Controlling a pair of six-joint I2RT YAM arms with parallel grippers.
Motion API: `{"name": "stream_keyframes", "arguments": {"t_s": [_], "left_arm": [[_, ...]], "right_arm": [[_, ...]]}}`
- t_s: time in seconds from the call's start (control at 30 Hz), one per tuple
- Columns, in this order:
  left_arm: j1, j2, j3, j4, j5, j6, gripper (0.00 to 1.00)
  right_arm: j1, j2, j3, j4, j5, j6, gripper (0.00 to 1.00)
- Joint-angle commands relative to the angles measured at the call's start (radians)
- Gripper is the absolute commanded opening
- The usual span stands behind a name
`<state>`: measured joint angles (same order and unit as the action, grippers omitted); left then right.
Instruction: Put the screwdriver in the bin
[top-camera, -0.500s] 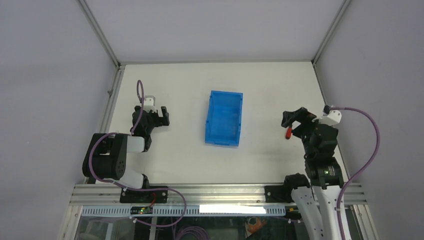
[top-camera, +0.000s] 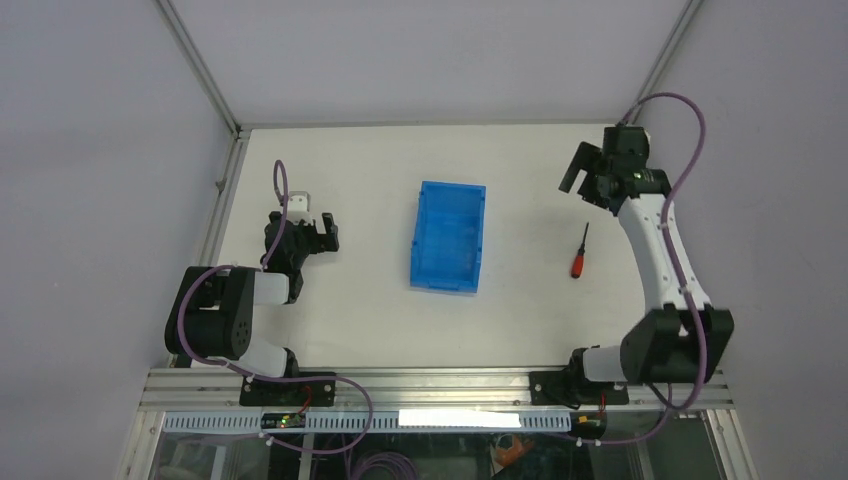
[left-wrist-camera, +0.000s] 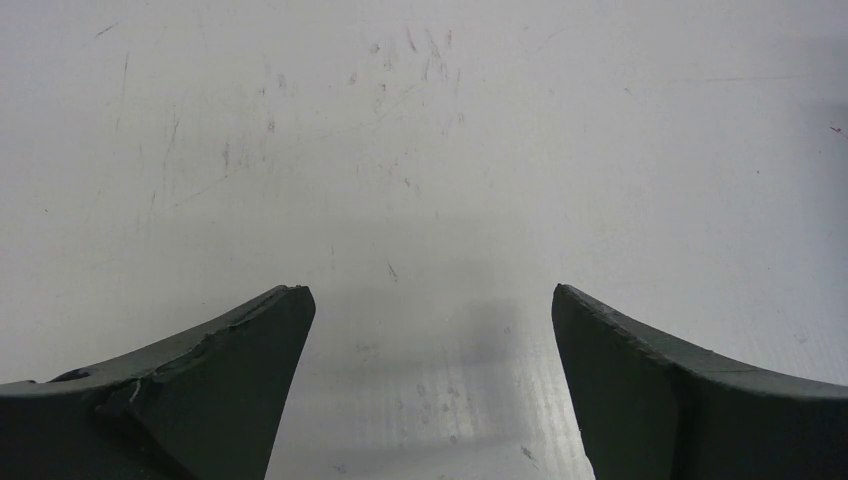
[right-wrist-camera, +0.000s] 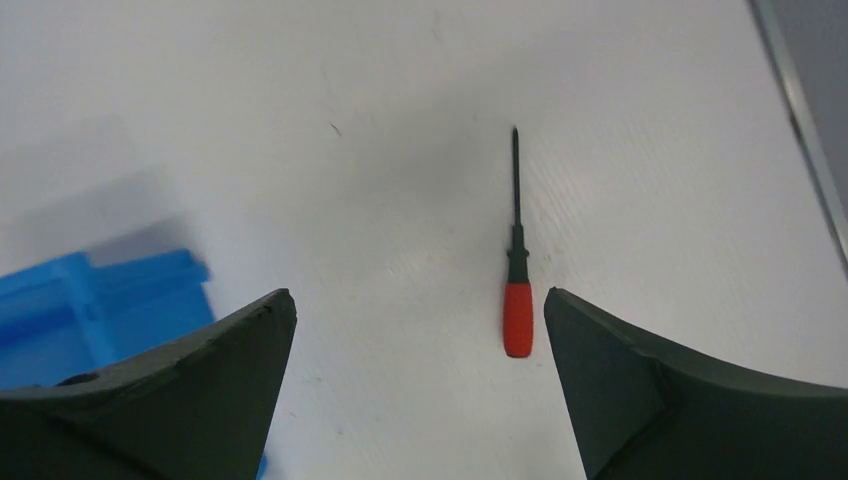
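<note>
The screwdriver (top-camera: 579, 252) lies flat on the white desk (top-camera: 360, 300), to the right of the bin (top-camera: 421, 232) and well apart from it. Its red handle is toward the near edge and its thin black shaft points toward the far edge. It is outside the bin, and nothing touches it. The kind of tip is too small to make out in any view.

The right hand (top-camera: 578, 176) is held up over the far right part of the desk, beyond the screwdriver. From above it is a dark mass but its two fingers can be told apart, with a gap between them. The right wrist view confirms this: the right hand (right-wrist-camera: 415, 300) is spread wide and holds nothing, and only the inner edges of its two fingers (right-wrist-camera: 190, 390) show, cut off by the bottom of the frame. The screwdriver (right-wrist-camera: 516, 285) appears between them on the desk below, closer to the finger on the right of that view and clear of both. The bin (right-wrist-camera: 85, 305) shows there only as a blurred blue corner, cut by the left edge and partly hidden behind the finger on that side.

The left hand (top-camera: 322, 232) sits low over the desk left of the bin, well apart from it. Its wrist view shows the left hand (left-wrist-camera: 425, 290) spread wide and empty, with only scuffed desk (left-wrist-camera: 400, 150) between the fingers.
</note>
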<state>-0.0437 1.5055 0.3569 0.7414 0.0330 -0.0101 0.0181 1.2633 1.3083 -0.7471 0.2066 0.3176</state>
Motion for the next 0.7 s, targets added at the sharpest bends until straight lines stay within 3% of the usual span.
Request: {"name": "stream_keyframes", "arguments": {"t_s": [0.0,0.2,0.47,0.67], "left_arm": [[0.013,0.001,0.024,0.068,0.022,-0.005,0.99],[0.013,0.002,0.024,0.067,0.022,-0.005,0.99],[0.013,0.001,0.024,0.067,0.021,-0.006,0.99],[0.013,0.002,0.024,0.067,0.022,-0.005,0.99]], "right_arm": [[-0.058,0.187,-0.017,-0.176,-0.099,-0.067,0.99],[-0.098,0.293,-0.22,-0.034,-0.125,-0.043,0.97],[-0.151,0.412,-0.273,0.06,-0.106,-0.03,0.88],[-0.159,0.468,-0.276,0.073,-0.137,-0.045,0.7]]}}
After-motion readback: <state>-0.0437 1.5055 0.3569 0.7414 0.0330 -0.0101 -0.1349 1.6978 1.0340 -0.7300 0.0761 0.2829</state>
